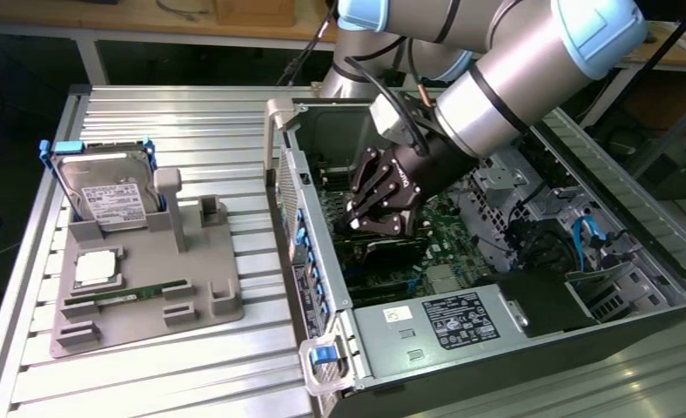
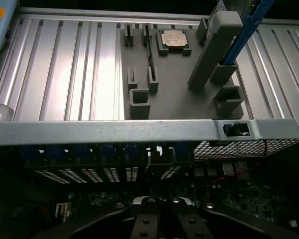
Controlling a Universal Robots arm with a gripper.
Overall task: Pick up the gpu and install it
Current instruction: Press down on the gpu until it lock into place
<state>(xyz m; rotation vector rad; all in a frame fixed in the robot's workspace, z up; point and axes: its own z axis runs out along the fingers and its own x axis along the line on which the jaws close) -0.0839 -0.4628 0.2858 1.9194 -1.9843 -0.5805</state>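
The gripper (image 1: pixel 387 228) is deep inside the open computer case (image 1: pixel 436 326), low over the motherboard (image 1: pixel 442 252). Directly under its tips lies a dark, long card, which I take to be the gpu (image 1: pixel 387 251), sitting flat-edged down among the expansion slots. In the wrist view the two dark fingers (image 2: pixel 144 219) stand close together with a narrow seam between them, and a pale rounded edge shows at their tips. They do not pinch the card; whether they press on its top edge I cannot tell, since the contact is hidden.

The arm reaches down at a slant from above the case, likely so the card goes in square to its slot.

Beyond the case wall (image 2: pixel 139 130) nearest the gripper, out on the ribbed bench (image 1: pixel 204 122), sits the grey parts holder (image 1: pixel 145 296). Its upright posts and slots keep spare parts standing for an easy grasp: the hard drive (image 1: pixel 109 193) in its blue frame stands at the far end, a square processor chip (image 1: pixel 96 270) lies flat in its recess, and the green memory stick (image 1: pixel 128 299) rests in a low groove. No card stands at the tall post (image 1: pixel 171 205), which fits the gpu being already inside the case, with seating apparently under way.
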